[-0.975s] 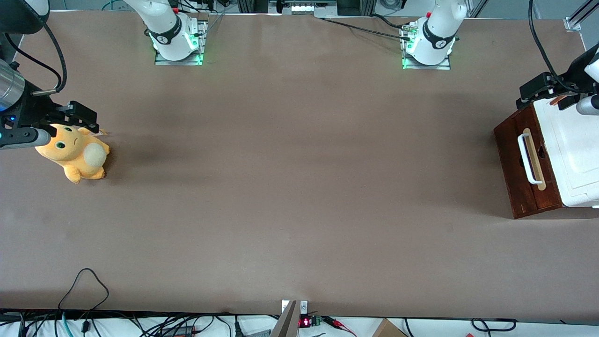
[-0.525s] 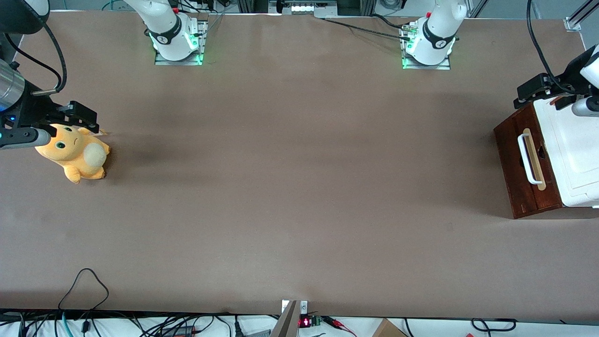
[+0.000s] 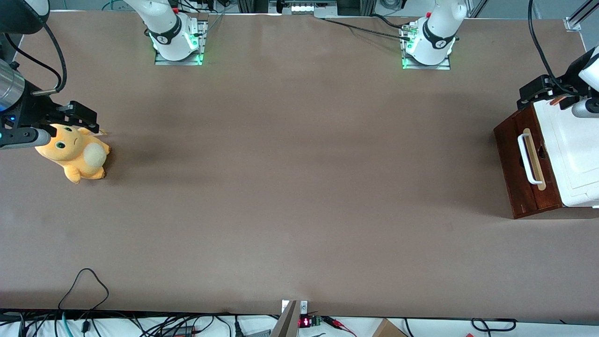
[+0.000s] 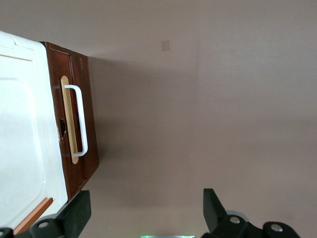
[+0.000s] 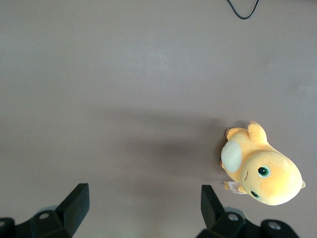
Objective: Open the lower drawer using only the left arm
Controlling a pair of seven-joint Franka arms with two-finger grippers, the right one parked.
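Over at the working arm's end of the table (image 3: 299,187), the left arm's gripper (image 4: 143,218) hangs above the white cabinet top (image 3: 575,154), fingers (image 4: 77,215) spread wide with nothing between them, while the lower drawer (image 3: 524,168) sits shut, white handle (image 4: 79,120) untouched.

The brown table (image 3: 290,187) carries a white-topped cabinet (image 3: 573,154) and an orange plush toy (image 3: 75,152).

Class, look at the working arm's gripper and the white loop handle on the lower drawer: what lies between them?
Nothing: in the left wrist view, the open gripper hangs above the white cabinet top and brown table, clear of the lower drawer's white handle.
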